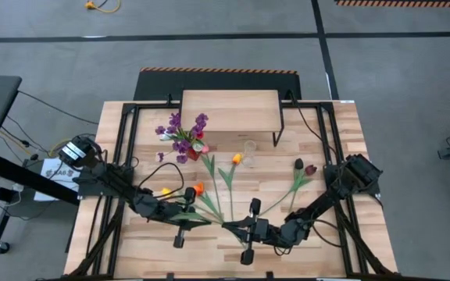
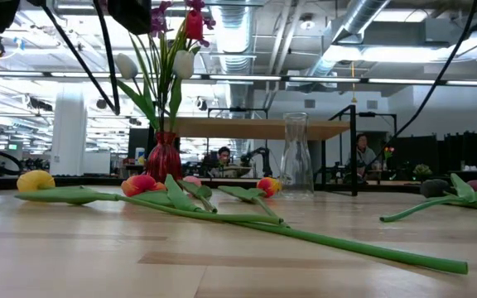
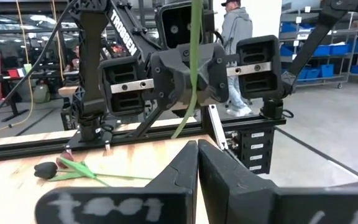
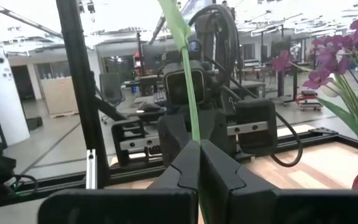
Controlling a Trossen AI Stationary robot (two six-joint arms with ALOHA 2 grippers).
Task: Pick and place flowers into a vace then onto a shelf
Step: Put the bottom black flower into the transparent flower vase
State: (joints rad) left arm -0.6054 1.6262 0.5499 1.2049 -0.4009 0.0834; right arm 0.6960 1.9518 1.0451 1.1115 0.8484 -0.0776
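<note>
1. Red vase (image 1: 193, 154) stands upright just in front of the shelf's left near corner. It holds purple sprigs (image 1: 180, 129), a red bloom and white blooms; the low view shows the same bunch (image 2: 166, 50) rising out of the vase (image 2: 164, 159).
2. Clear glass vase (image 1: 249, 148) stands upright near the shelf's near edge, right of the red one. Nothing shows inside it in the low view (image 2: 296, 157).
3. Shelf (image 1: 230, 111) sits at the far middle of the table (image 1: 342, 133) on thin black legs; its top is bare.
4. Loose flowers lie flat on the boards: a yellow one (image 1: 165, 191) at left, an orange one (image 1: 198, 189) beside it, an orange-yellow tulip (image 1: 237, 159) between the two vases, and two dark tulips (image 1: 304, 167) to the right.
5. Left gripper (image 1: 196, 219) is well above the near middle of the table, fingers together. A green stem (image 3: 193, 68) runs up just beyond its tips; whether the fingers pinch it cannot be told.
6. Right gripper (image 1: 237, 226) faces it from the right, close by, fingers shut on a green stem (image 4: 190, 93) that stands up from between the tips.
7. The long stems (image 1: 217, 204) run back from the two grippers toward the vases.
8. A person (image 3: 236, 43) stands in the room beyond the table.
</note>
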